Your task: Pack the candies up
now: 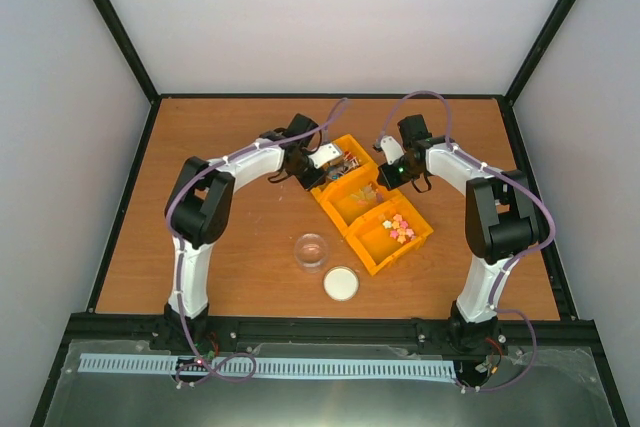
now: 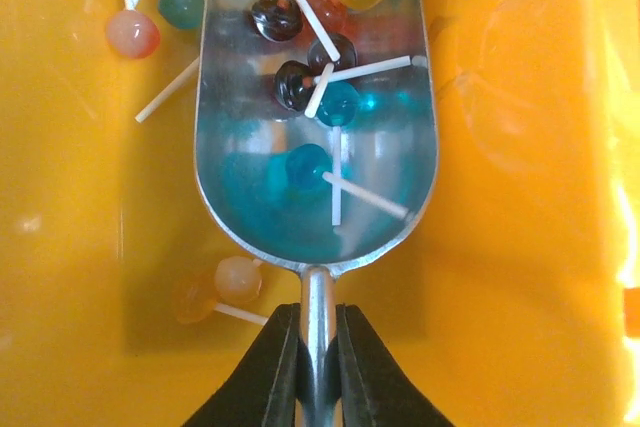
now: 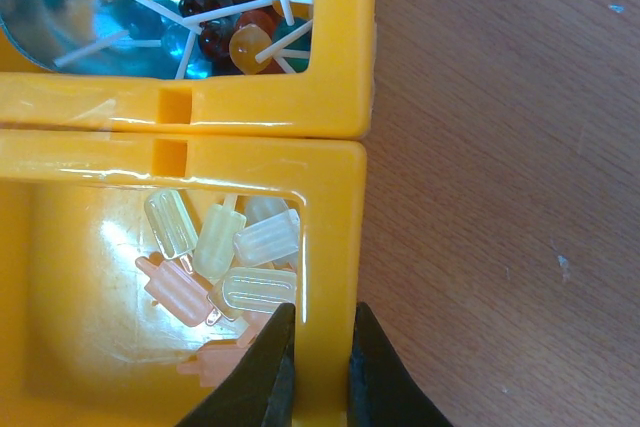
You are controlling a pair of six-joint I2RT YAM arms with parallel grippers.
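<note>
Candies, tiny sweets in pink, red and yellow, lie in the nearest of three orange plastic bins, which stand in a slanted row on the brown wooden counter. They sit one bin nearer than the right hand and well apart from the left hand at the far bin. One clear glass bowl and one round white lid sit near the bins.

From the left wrist, the left hand pinches the handle of one shiny metal scoop. The scoop holds roughly nine ball lollipops on white sticks, in dark, teal, yellow and red. Four more lie on the bin floor beside it.

From the right wrist, the right hand is clamped on the side wall of the middle bin. At least six pale popsicle-shaped sweets lie inside, just left of the fingers.
</note>
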